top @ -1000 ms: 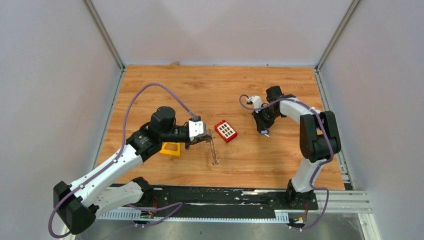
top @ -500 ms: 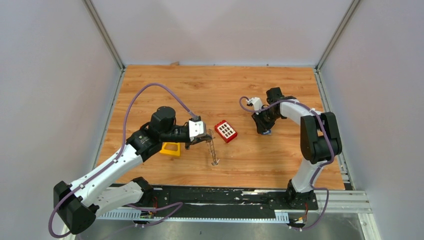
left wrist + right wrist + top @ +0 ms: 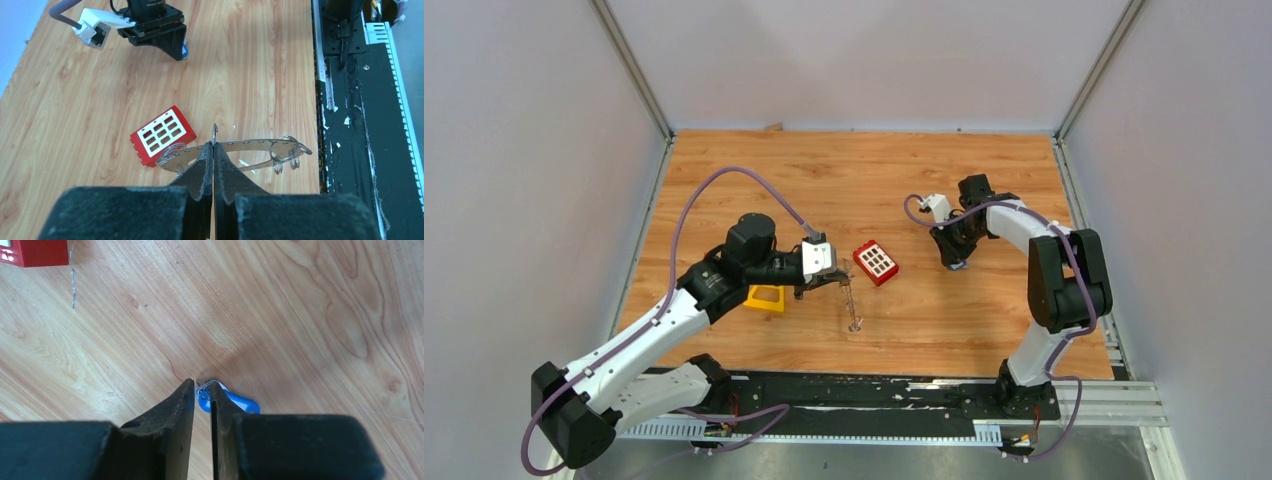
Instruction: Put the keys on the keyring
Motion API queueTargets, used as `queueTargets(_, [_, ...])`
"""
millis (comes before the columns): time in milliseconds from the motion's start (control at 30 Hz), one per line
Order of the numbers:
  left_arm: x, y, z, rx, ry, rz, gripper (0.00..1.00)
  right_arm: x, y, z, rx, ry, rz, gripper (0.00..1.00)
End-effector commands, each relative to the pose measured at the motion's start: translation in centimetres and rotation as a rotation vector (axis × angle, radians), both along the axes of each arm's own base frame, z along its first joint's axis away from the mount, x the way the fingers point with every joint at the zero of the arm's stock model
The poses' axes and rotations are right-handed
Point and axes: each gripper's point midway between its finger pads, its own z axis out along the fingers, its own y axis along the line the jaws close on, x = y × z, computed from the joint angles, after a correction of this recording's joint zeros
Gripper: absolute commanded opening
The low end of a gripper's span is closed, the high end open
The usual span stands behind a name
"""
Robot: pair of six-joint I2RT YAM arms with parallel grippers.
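Left wrist view: left gripper's (image 3: 213, 148) jaws clamp the keyring (image 3: 245, 143) near a red block (image 3: 162, 135). Right gripper's (image 3: 201, 386) jaws, narrowly apart, straddle the blue-headed key (image 3: 242, 403); grip unclear.

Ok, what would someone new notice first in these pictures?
Probably the left hand, pinched shut on the thin grey keyring beside the red block near the middle. Then the right hand, further right, set low astride a small blue-headed key lying on the table.
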Motion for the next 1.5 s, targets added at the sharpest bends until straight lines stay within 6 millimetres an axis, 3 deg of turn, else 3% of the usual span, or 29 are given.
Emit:
queueTargets(0, [-0.2,-0.4,1.8,-0.053,-0.053,-0.025,0.00,0.4,-0.4,1.2,-0.013,-0.059,0.020,0.18])
queueTargets(500, [-0.2,-0.4,1.7,-0.053,-0.053,-0.023,0.00,-0.2,-0.5,1.2,-0.017,-0.060,0.034,0.12])
queueTargets(1133, [-0.3,-0.3,1.7,-0.055,-0.058,-0.024,0.00,-0.7,-0.5,1.2,-0.012,-0.056,0.037,0.11])
queueTargets(1267, [-0.3,-0.2,1.9,-0.059,-0.065,-0.024,0.00,-0.5,-0.6,1.7,-0.016,-0.074,0.037,0.16])
queueTargets(1467, [-0.3,-0.2,1.7,-0.057,-0.063,-0.024,0.00,-0.3,-0.8,2.4,-0.018,-0.096,0.036,0.30])
